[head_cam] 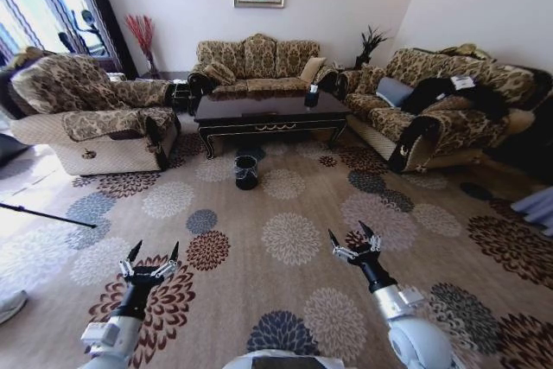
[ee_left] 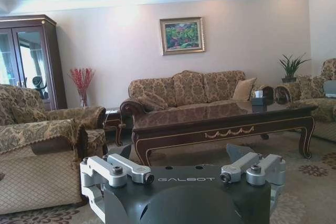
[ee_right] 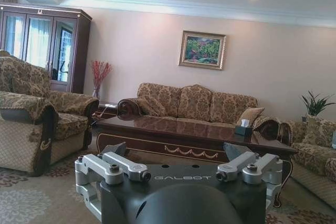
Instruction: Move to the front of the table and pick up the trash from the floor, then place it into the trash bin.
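Both arms reach forward low over the flowered carpet (head_cam: 294, 239), well short of the coffee table (head_cam: 268, 110). The left gripper (head_cam: 153, 257) and right gripper (head_cam: 352, 236) each have fingers spread wide, holding nothing. The black trash bin (head_cam: 246, 172) stands on the carpet just before the table's front rail.

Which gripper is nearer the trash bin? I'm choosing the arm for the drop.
Left, slightly. The left gripper sits near-left of the trash bin; the right gripper sits near-right, a bit farther. Both hang open, well short of it.
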You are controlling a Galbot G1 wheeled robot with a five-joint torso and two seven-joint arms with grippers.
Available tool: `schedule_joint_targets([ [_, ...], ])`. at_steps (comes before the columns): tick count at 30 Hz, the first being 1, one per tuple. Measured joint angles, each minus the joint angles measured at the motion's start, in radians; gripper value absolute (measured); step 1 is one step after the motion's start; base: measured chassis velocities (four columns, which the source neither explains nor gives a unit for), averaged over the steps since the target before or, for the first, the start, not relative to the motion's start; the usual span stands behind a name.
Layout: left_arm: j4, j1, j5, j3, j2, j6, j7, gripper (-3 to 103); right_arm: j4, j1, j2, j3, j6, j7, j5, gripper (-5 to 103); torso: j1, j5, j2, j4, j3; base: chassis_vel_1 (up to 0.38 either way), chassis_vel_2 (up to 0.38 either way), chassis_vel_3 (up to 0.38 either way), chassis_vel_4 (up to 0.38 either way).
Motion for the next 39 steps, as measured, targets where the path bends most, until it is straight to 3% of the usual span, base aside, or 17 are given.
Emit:
schedule_joint_targets([
  [32, 0.000, 0.000, 0.000, 0.000, 0.000, 0.000, 0.000, 100, 0.000, 0.000, 0.000, 0.000, 0.000, 0.000, 0.000, 100, 0.070, 0.0000, 0.155, 0.0000, 0.086, 0.000, 0.000, 0.000, 0.000],
  [39, 0.000, 0.000, 0.000, 0.000, 0.000, 0.000, 0.000, 100, 0.000, 0.000, 0.000, 0.000, 0.000, 0.000, 0.000, 100, 0.077, 0.0000, 0.174, 0.0000, 0.097, 0.000, 0.000, 0.000, 0.000],
])
